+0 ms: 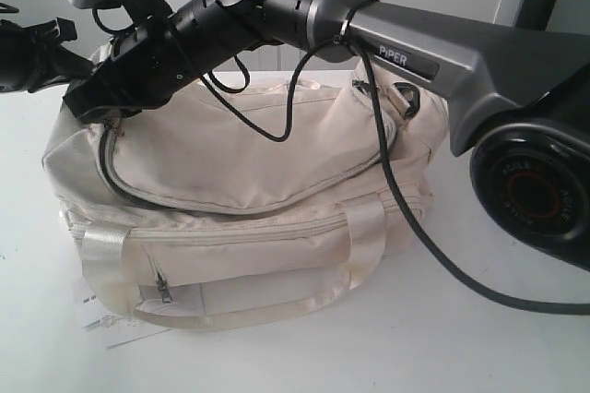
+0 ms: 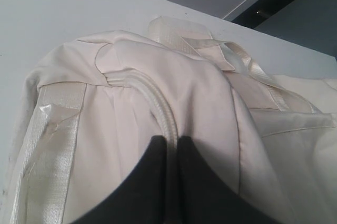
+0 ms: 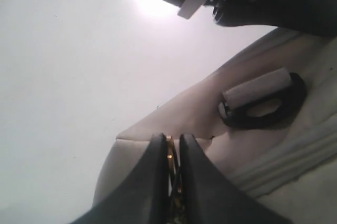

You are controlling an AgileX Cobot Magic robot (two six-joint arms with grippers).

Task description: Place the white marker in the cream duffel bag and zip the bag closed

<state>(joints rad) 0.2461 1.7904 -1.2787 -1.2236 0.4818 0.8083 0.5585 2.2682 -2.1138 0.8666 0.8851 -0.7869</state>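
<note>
Gold pull point(image 3: 169, 154) in R tool point(image 3: 169, 139), wrist-cam

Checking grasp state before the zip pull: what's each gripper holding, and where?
Left gripper pinches the cream duffel bag by a raised corded seam. Right gripper is shut on a gold-coloured piece, likely the zipper pull.
</note>
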